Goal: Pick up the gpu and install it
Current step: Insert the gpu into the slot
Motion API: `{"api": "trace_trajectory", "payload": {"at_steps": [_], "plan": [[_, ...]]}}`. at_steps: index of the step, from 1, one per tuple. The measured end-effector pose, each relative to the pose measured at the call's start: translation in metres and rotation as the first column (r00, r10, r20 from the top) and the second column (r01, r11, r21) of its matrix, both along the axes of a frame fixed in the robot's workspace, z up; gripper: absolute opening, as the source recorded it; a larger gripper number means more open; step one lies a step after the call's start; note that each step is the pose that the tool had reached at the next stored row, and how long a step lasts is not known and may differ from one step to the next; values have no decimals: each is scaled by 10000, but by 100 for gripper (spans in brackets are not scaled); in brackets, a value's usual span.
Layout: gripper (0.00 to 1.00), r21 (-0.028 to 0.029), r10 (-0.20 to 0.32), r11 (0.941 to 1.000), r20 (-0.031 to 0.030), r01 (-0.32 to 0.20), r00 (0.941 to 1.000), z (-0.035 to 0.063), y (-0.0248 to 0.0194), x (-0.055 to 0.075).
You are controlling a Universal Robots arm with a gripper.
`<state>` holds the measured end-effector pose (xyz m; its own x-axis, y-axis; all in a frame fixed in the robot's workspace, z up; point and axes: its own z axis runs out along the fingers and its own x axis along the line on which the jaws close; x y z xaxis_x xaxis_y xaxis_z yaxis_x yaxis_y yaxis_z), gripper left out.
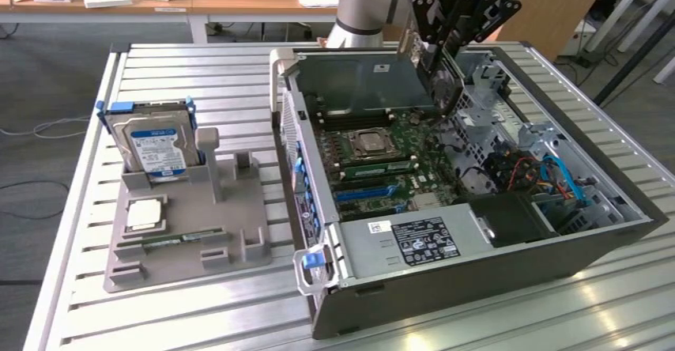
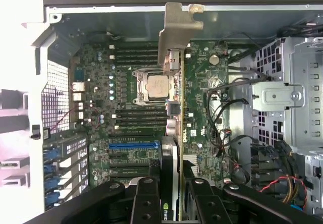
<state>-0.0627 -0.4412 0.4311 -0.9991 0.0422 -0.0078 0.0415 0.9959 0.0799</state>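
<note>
The thin dark silver-bracketed gpu (image 2: pixel 175 72) is gripped by the black hand (image 2: pixel 176 188), lifted but not yet seated in the green motherboard (image 2: pixel 126 82) beneath it.

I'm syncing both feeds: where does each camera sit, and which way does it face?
Exterior view: off the arm, raised above the table, looking down into the open computer case; the arm and gripper show.
Wrist view: on the wrist, looking down the held gpu onto the motherboard; its fingers show.
Shared: gpu, motherboard, gripper.

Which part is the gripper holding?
The gpu, card with silver bracket, held over the motherboard; hard drive and memory stick sit in the grey holder.
</note>
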Motion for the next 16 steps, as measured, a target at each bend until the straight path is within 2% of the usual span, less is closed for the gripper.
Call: {"api": "trace_trajectory", "payload": {"at_steps": [4,8,12,16], "plan": [[27,0,679,9977,0,-679,9977,-6,0,0],[27,0,1395,9902,0,-1395,9902,-15,0,0],[27,-1,2114,9774,0,-2114,9774,-24,0,0],[27,-1,2811,9597,0,-2811,9597,-34,0,0]]}}
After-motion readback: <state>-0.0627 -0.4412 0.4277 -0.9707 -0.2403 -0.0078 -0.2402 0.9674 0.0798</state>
